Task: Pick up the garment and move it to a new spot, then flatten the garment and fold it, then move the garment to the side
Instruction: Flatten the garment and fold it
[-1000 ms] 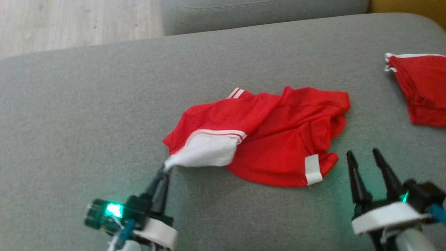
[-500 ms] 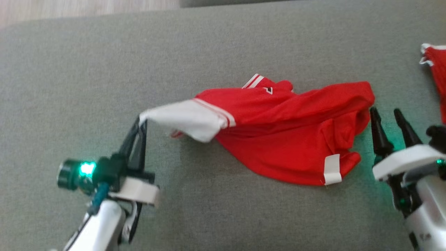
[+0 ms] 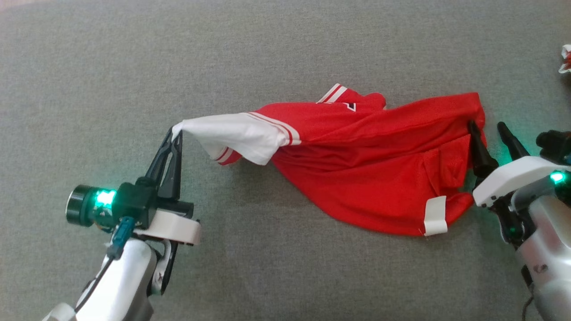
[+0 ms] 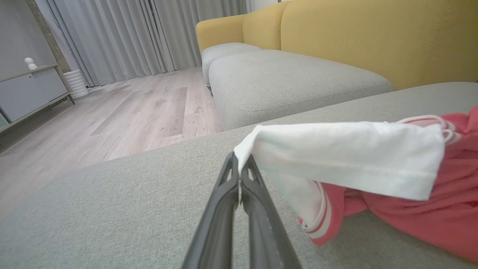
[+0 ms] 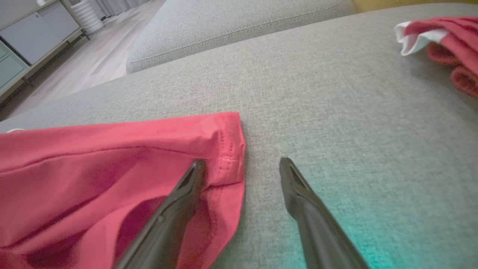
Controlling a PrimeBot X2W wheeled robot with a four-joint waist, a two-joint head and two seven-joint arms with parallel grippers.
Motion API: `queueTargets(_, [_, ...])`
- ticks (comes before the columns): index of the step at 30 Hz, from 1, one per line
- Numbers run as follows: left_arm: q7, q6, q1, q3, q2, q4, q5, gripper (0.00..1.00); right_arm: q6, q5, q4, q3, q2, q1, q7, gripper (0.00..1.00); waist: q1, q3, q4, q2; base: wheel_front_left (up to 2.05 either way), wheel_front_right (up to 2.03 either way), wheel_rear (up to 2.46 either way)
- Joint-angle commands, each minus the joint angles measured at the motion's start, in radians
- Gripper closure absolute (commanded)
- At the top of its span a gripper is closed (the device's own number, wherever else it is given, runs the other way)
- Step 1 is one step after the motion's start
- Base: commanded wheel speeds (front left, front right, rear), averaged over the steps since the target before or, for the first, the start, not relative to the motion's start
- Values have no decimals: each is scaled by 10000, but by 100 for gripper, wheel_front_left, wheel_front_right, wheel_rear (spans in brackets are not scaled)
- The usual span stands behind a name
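Red garment (image 3: 366, 169) with white trim is sprawled across the middle of the grey sofa cushion (image 3: 285, 44), all bunched and wrinkly. The left claw (image 3: 175, 131) is pinched tight on the tip of the white sleeve (image 3: 232, 133), holding that end up off the cushion while the rest of the fabric lies flat-ish on it. In the left wrist view the 2 fingers meet with white cloth caught between them. The right claw (image 3: 486, 125) is spread wide at the garment's right edge, gripping nothing. 1 finger (image 5: 175, 209) sits over the red hem and the other is over bare cushion just beside it; can't tell if either touches. Plenty of bare grey cushion around the garment on every side. A second red piece (image 3: 565, 58) sits at the far right, well apart. Past the cushion's far edge there's wood floor (image 4: 130, 108).
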State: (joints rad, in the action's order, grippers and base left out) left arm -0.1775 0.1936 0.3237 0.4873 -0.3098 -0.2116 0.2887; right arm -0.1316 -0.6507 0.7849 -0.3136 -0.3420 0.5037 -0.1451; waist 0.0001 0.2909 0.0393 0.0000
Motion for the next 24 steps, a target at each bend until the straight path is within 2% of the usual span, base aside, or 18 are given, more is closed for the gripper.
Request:
queueTargets(1, [-79, 78, 464, -378, -272, 226, -45, 100, 9, -145, -23, -312, -267, 289, -201, 0, -1, 49, 33, 0, 0, 0, 0])
queueTargets(7, [-124, 135, 464, -451, -354, 146, 8, 100, 9, -406, 252, -874, -351, 588, -269, 0, -1, 98, 71, 0, 0, 0, 0])
queueTargets(8, [-144, 136, 468, -474, -391, 123, 35, 100, 9, -507, 332, -1114, -411, 690, -264, 17, -1, 111, 84, 0, 0, 0, 0])
queueTargets(10, [-156, 137, 480, -476, -412, 104, 50, 100, 9, -589, 420, -1344, -485, 798, -249, 36, -1, 125, 102, 0, 0, 0, 0])
queueTargets(11, [-161, 137, 489, -469, -416, 96, 54, 100, 9, -623, 462, -1444, -528, 854, -266, 48, -1, 132, 114, 0, 0, 0, 0])
queueTargets(13, [-171, 136, 509, -436, -397, 81, 59, 100, 9, -717, 552, -1611, -599, 949, -318, 61, -1, 137, 138, 0, 0, 0, 0])
queueTargets(14, [-175, 135, 515, -414, -383, 72, 61, 100, 9, -754, 588, -1696, -632, 993, -355, 71, -1, 134, 147, 0, 0, 0, 0])
queueTargets(15, [-179, 129, 520, -397, -372, 59, 69, 100, 9, -789, 625, -1781, -664, 1031, -389, 96, -1, 129, 153, 0, 0, 0, 0])
queueTargets(16, [-185, 122, 523, -385, -367, 39, 81, 100, 9, -806, 664, -1869, -705, 1069, -426, 100, -1, 115, 154, 0, 0, 0, 0])
queueTargets(22, [-372, 22, 692, -430, -374, -35, 173, 100, 9, -795, 701, -2189, -971, 1247, -894, 100, -1, -265, 66, 0, 0, 0, 0])
queueTargets(24, [-491, -184, 951, -659, -308, 110, 518, 100, 9, -768, 445, -2180, -1187, 1292, -1063, 100, -1, -635, -47, 0, 0, 0, 0])
